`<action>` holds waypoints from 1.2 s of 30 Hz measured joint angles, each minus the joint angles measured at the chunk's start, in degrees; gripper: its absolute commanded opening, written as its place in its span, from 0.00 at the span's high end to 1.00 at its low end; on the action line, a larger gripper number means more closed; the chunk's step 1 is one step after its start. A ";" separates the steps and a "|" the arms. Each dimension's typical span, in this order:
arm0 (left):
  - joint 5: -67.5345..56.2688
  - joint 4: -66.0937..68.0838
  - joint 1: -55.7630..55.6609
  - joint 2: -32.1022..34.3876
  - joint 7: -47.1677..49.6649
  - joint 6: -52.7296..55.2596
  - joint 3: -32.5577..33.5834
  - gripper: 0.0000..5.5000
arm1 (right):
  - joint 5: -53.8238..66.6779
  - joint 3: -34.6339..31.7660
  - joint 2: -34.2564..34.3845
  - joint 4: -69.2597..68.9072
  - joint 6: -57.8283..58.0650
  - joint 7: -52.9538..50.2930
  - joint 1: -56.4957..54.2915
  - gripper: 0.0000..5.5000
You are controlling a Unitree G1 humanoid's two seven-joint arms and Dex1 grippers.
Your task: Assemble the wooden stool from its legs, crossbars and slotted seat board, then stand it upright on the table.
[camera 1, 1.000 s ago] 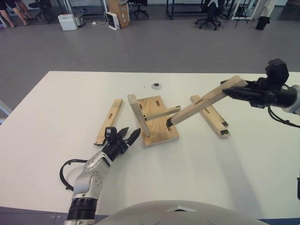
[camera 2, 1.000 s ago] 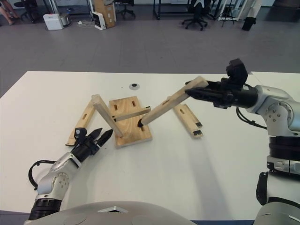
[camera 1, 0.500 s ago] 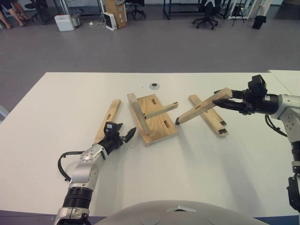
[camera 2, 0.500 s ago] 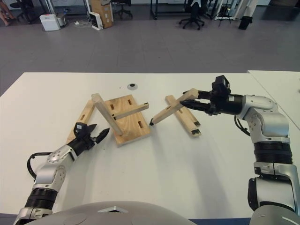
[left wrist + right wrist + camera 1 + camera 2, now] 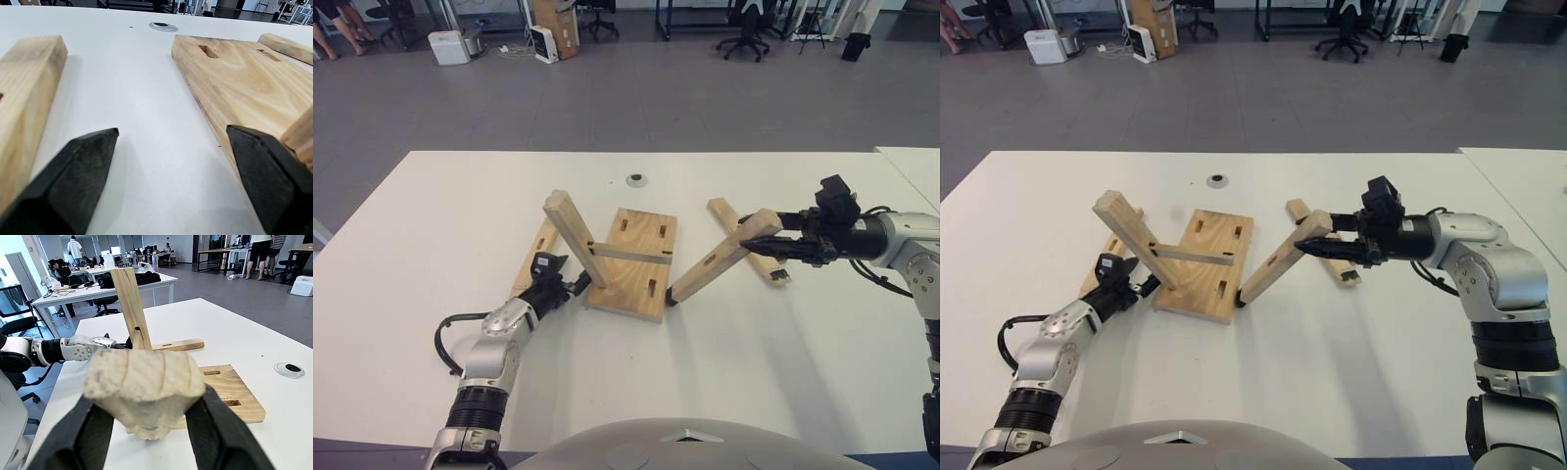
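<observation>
The right gripper is clamped on the raised end of a leg. The leg's lower end is held just above the table, just beside the near right corner of the seat board.

The left gripper stands with its fingers apart, low on the table, at the foot of the upright leg. That leg carries a crossbar lying across the board.

Step in hand, as judged: fitting the second leg. Next move: align its mortise with the crossbar's free end.

Two spare legs lie flat, one left of the board and one beneath the right gripper. The table is open toward its near and right edges.
</observation>
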 measured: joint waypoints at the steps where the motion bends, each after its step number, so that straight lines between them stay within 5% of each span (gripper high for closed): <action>1: 0.00 0.03 -0.01 -0.01 0.00 -0.06 0.00 0.26 | 0.00 -0.28 0.00 0.04 0.13 -0.03 0.04 0.62; 10: 0.00 0.05 0.00 0.00 -0.02 -0.09 -0.04 0.26 | 6.30 -6.80 -1.98 -5.23 4.20 -2.60 -0.09 0.62; 20: 0.01 0.04 0.00 -0.12 0.14 -0.09 -0.15 0.26 | 6.07 -4.61 4.02 -4.89 2.46 -8.53 2.52 0.62; 36: 0.05 -1.21 0.58 -0.05 3.24 0.10 -1.29 0.26 | 4.08 -1.82 3.21 -7.69 -0.98 -8.51 5.40 0.62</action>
